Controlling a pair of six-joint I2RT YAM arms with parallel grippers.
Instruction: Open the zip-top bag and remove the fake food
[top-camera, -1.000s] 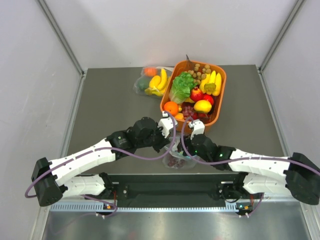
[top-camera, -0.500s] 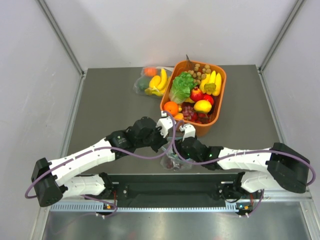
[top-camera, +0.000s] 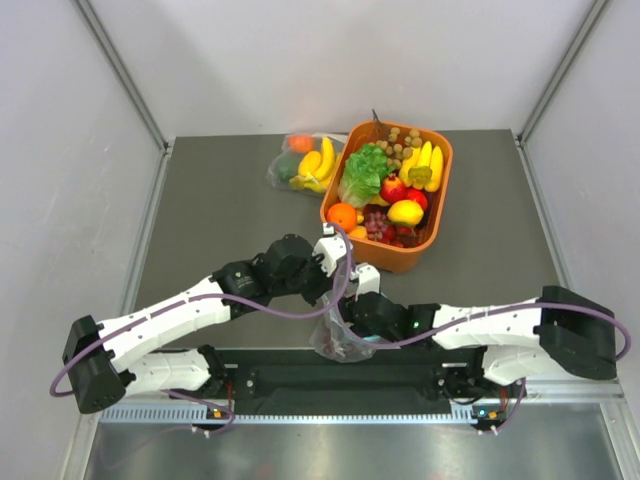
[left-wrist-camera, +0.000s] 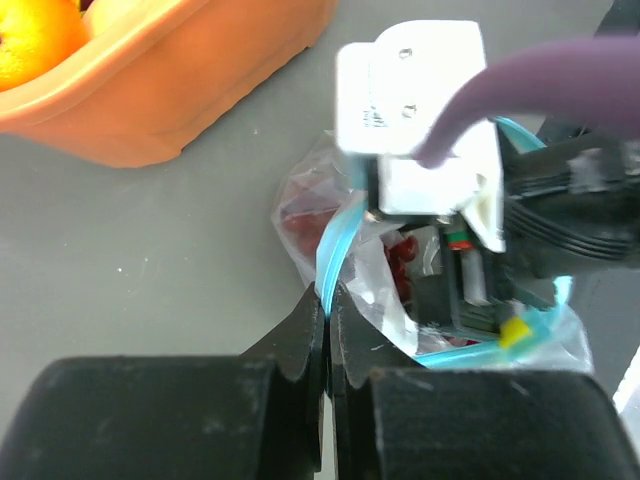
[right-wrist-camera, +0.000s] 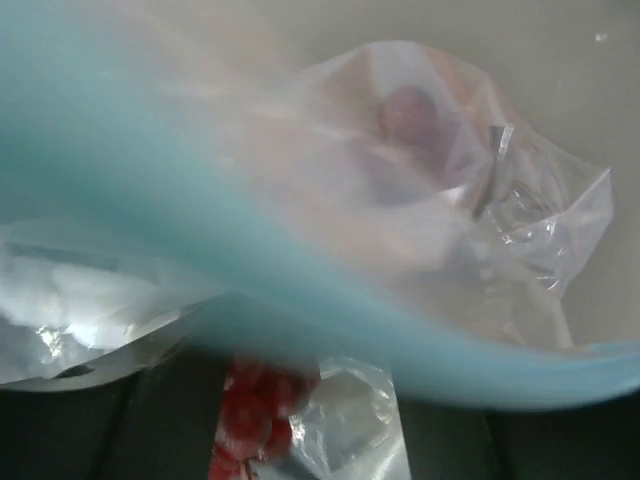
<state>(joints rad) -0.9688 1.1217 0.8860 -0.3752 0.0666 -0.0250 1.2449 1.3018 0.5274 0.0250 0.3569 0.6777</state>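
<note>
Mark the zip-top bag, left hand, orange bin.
zip-top bag (left-wrist-camera: 336, 238): left wrist view, teal zip strip.
left hand (left-wrist-camera: 328, 305): left wrist view, between fingertips pinching the strip.
orange bin (top-camera: 404, 259): top view, near wall.

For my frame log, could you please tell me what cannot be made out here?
- Right gripper: open, but partly hidden; the blurred strip fills the right wrist view, and the bag covers it from above.
- Food: red bits only; the fruit type is lost behind crinkled plastic in every view.

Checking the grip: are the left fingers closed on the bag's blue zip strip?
Yes, both left fingers pinch the teal strip between them.
</note>
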